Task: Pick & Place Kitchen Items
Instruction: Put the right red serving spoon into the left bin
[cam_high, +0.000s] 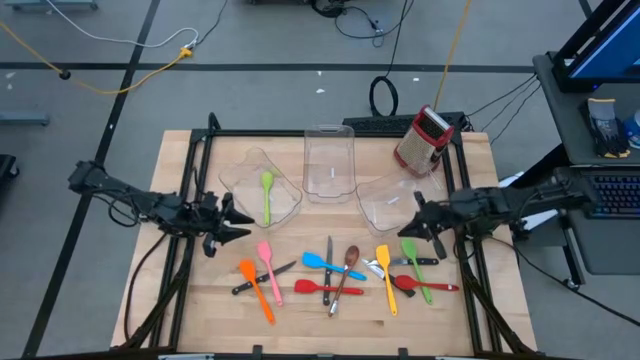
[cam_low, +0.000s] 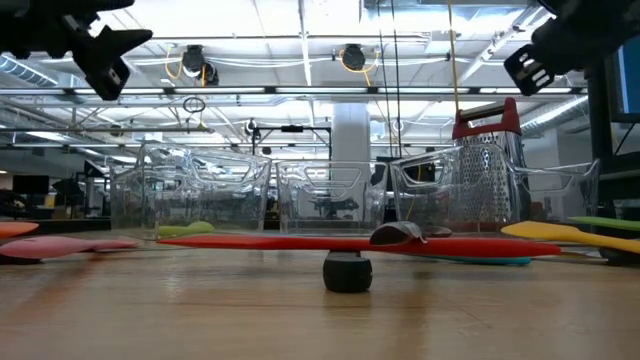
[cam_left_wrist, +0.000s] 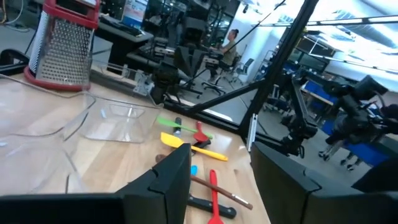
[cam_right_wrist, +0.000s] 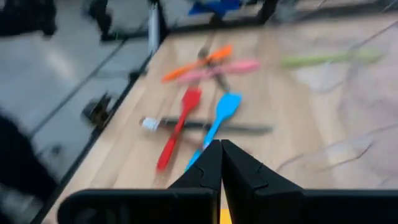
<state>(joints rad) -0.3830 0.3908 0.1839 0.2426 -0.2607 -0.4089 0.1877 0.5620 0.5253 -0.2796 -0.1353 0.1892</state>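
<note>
At the left gripper (cam_high: 232, 222): partly open, holding nothing, poised over the left side of the bench (cam_high: 200, 310), just beside the left bin (cam_high: 240, 175). At the right gripper (cam_high: 418, 222): closed tight, empty, above the right side near the right bin (cam_high: 372, 208).

Already inside the left bin: one green spatula (cam_high: 267, 195). Spread across the front of the bench: an orange spatula (cam_high: 255, 288), pink spatula (cam_high: 268, 265), black-handled knife (cam_high: 262, 277), blue spatula (cam_high: 332, 265), brown spoon (cam_high: 348, 270), red spatula (cam_high: 320, 287) and yellow spatula (cam_high: 386, 275).

Likely trouble:
- Crossed handles in the middle cluster, so probably dragging a neighbour along with any lift.
- Thin, flat handles lying flush on the wood, hard to get under; a descent with closed fingers merely pushing things aside.
- Smooth, rubbery-looking heads, perhaps prone to slipping or pivoting in a pinch.
- Clear, thin-walled bins, probably light and easily nudged by a low arm.

Wood planks matt and grained; knife handles dark and hard-looking.
</note>
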